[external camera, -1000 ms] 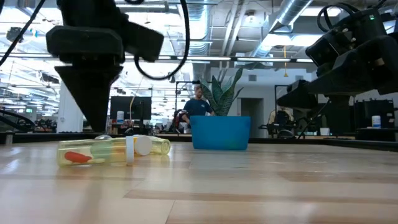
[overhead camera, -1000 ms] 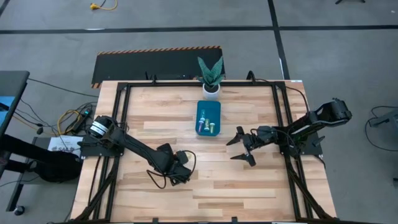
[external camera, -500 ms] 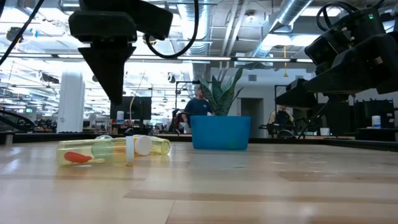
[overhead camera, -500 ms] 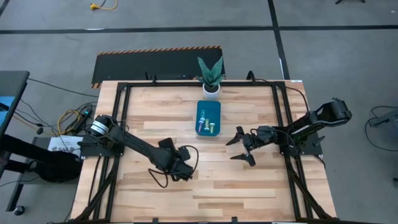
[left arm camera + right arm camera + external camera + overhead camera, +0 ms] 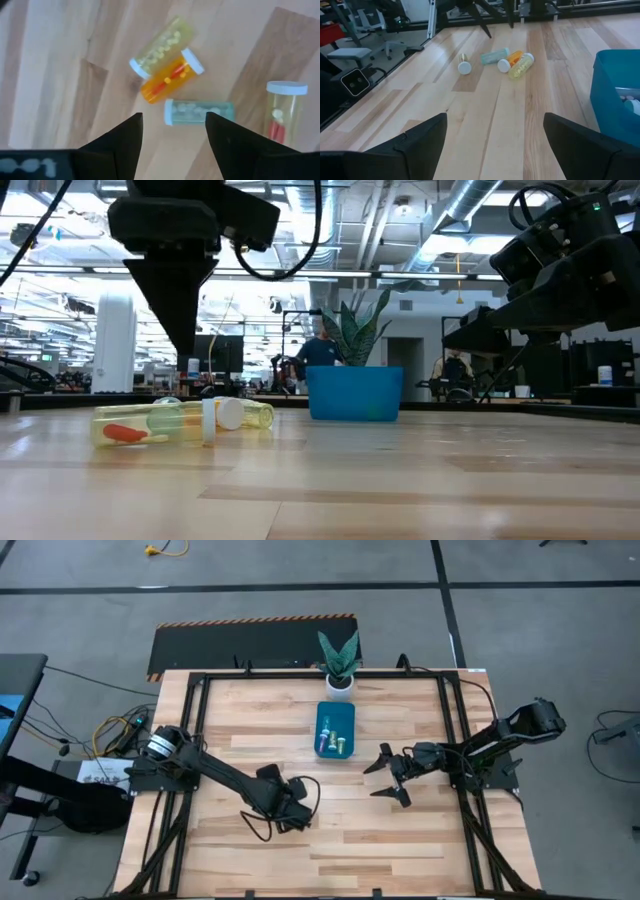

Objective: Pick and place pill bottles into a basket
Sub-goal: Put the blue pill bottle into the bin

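Observation:
Several pill bottles lie on their sides on the wood table: a yellow one [image 5: 162,42], an orange one [image 5: 172,80], a green one [image 5: 197,112] and a yellow one with red pills [image 5: 282,112]. They also show in the low view [image 5: 180,422]. My left gripper [image 5: 174,150] hangs open above them, fingers pointing down, touching nothing; it also shows in the high view [image 5: 290,808]. The teal basket [image 5: 326,740] holds several bottles. My right gripper [image 5: 390,775] waits open and empty to the right of the basket.
A white pot with a green plant [image 5: 338,665] stands at the table's far edge behind the basket. A black frame [image 5: 200,720] runs around the tabletop. Bare wood lies between the bottles and the basket [image 5: 615,95]. A person [image 5: 320,350] shows in the room behind.
My left gripper has risen from close over the bottles and shifted a little toward the table's right edge, and is moving now. The bottles have stayed where they were.

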Controlling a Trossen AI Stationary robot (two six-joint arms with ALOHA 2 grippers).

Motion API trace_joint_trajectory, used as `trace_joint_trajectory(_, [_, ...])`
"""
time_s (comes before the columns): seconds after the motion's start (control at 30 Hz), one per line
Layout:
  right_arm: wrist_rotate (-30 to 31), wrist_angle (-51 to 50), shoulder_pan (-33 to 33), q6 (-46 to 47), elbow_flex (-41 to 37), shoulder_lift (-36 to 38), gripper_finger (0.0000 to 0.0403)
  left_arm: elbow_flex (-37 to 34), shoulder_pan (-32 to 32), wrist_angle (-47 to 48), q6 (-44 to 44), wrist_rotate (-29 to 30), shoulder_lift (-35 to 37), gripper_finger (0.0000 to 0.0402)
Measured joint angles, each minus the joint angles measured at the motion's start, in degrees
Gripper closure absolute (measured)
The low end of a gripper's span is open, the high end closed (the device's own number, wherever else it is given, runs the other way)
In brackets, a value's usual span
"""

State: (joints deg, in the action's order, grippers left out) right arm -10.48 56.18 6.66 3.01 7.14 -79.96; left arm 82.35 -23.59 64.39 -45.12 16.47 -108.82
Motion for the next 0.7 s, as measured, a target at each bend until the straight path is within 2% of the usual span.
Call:
trace_joint_trajectory(0.23, [0.0,0.0,0.0,0.0,0.2,0.0,0.0076,0.0,-2.6,-1.4,0.1,-0.8,-1.8,0.0195])
trace_joint_trajectory(0.5, [-0.1,0.0,0.1,1.5,0.5,0.0,0.0076,0.0,-5.0,-2.3,-1.6,1.8,-2.0,0.0195])
trace_joint_trajectory(0.6, [-0.2,0.0,0.1,1.5,0.5,0.0,0.0076,0.0,-5.1,-2.5,-1.7,1.9,-2.0,0.0182])
trace_joint_trajectory(0.7, [-0.2,0.0,0.1,1.5,0.5,0.0,0.0076,0.0,-5.1,-2.7,-1.7,2.1,-2.0,0.0153])
